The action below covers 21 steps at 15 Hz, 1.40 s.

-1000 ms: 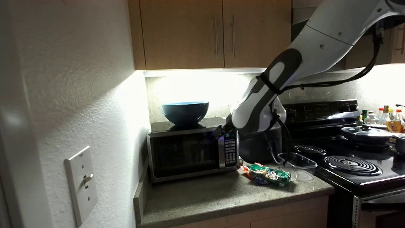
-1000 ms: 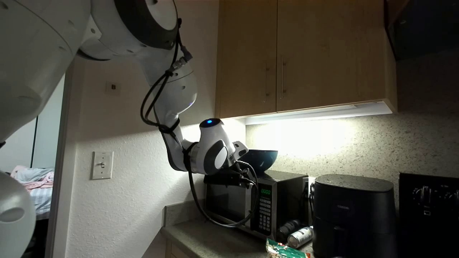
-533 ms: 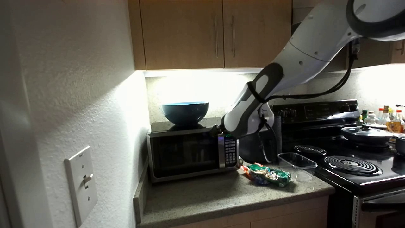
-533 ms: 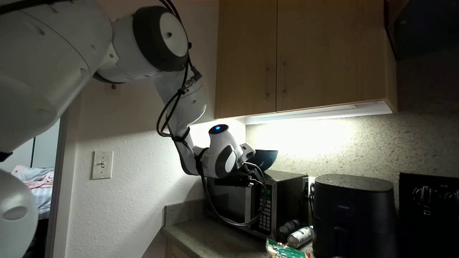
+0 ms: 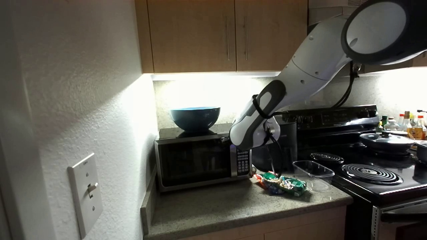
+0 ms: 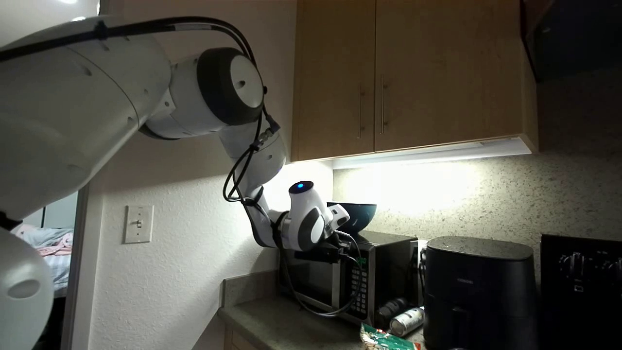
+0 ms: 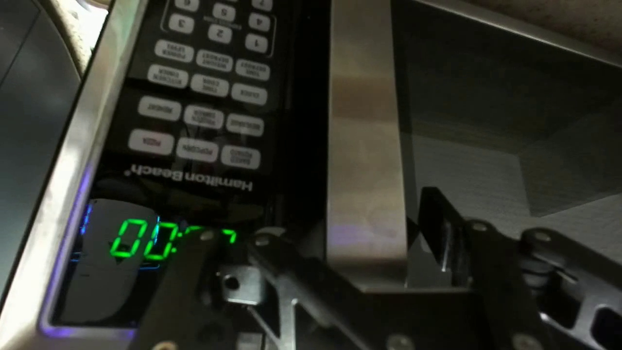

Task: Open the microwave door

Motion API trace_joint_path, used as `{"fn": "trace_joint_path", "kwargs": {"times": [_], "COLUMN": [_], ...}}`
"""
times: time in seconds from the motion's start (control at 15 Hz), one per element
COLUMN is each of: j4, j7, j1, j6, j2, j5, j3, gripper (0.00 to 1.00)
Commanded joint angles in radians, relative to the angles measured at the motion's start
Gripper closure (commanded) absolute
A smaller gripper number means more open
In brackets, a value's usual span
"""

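A white robot arm (image 5: 305, 70) slants down over the table (image 5: 206, 208) to the front of the microwave (image 6: 393, 267). A strip of table gives room between the microwave and the table's front edge. The microwave door (image 5: 195, 161), closed, faces out toward that edge, its long axis level. In the wrist view, the hand (image 7: 371, 236) is spread wider than the upright door handle (image 7: 367, 146), fingers (image 7: 442, 223) on either side; contact cannot be told.

On the table (image 5: 206, 206) I see a green bag (image 5: 283, 183) beside a clear plastic container (image 5: 315, 175); a lidded pan (image 5: 387, 143) sits on the black stove (image 5: 372, 174), a light switch (image 5: 86, 196) on the wall (image 5: 83, 106).
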State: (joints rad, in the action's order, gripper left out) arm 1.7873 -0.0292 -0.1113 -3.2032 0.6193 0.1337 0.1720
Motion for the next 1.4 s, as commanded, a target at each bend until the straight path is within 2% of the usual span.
{"fn": "trace_joint_path", "kwargs": {"times": [0.0,0.13,0.27,0.4,0.53,0.6,0.8,0.87,1.0,1.27,1.33], "j4": [-0.008,0.032,0.076,0.112,0.169,0.198,0.242,0.25,0.259,0.304,0.315], "j7": [0.043,0.066,0.044,0.024,0.005,0.003,-0.014,-0.019,-0.034,-0.081,-0.094], "j1": [-0.021,-0.003,0.012,0.033,0.058,0.07,0.11,0.125,0.162,0.226,0.207], "j6": [0.073,0.101,0.132,0.172,0.233,0.264,0.302,0.305,0.302,0.37,0.385], "j2": [-0.015,-0.061,-0.109,-0.149,-0.207,-0.237,-0.276,-0.283,-0.292,-0.356,-0.371], "j5": [0.021,-0.03,-0.05,-0.068,-0.077,-0.072,-0.029,-0.029,-0.02,-0.002,0.007], "j3": [0.011,-0.016,-0.044,-0.083,-0.133,-0.153,-0.218,-0.238,-0.284,-0.374,-0.36], "gripper": [0.8,0.92,0.93,0.9,0.93,0.95,0.92,0.63,0.59,0.33,0.25]}}
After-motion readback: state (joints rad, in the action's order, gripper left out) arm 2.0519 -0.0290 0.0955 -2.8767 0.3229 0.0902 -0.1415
